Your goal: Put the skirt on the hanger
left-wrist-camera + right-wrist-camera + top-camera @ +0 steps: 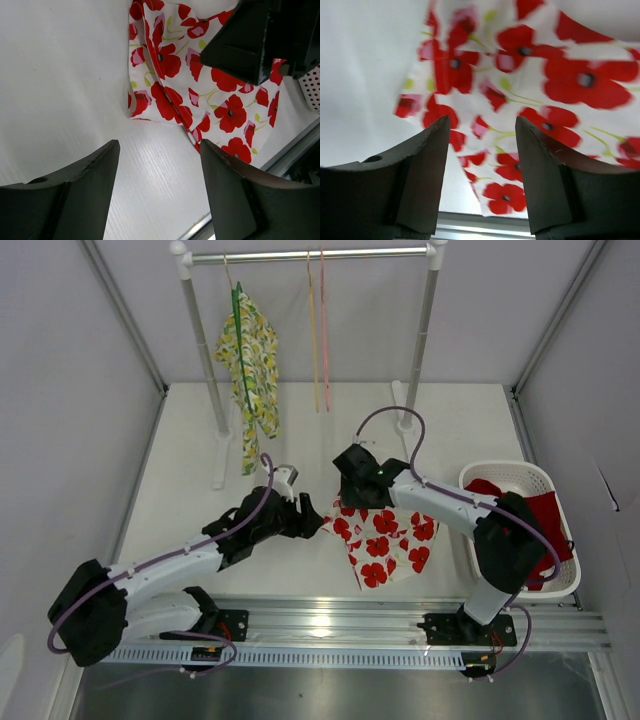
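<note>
The skirt (385, 545), white with red poppies, lies on the table near the front edge; it also shows in the left wrist view (200, 95) and the right wrist view (520, 90). My left gripper (312, 521) is open and empty just left of the skirt's left edge. My right gripper (352, 490) is open and empty above the skirt's upper left part. Thin pink and yellow hangers (319, 330) hang bare on the rail (310, 255) at the back.
A green hanger carries a yellow floral garment (248, 365) at the rail's left end. A white basket (525, 480) with red clothes stands at the right. The rack's posts and feet (222, 455) stand on the table's rear half.
</note>
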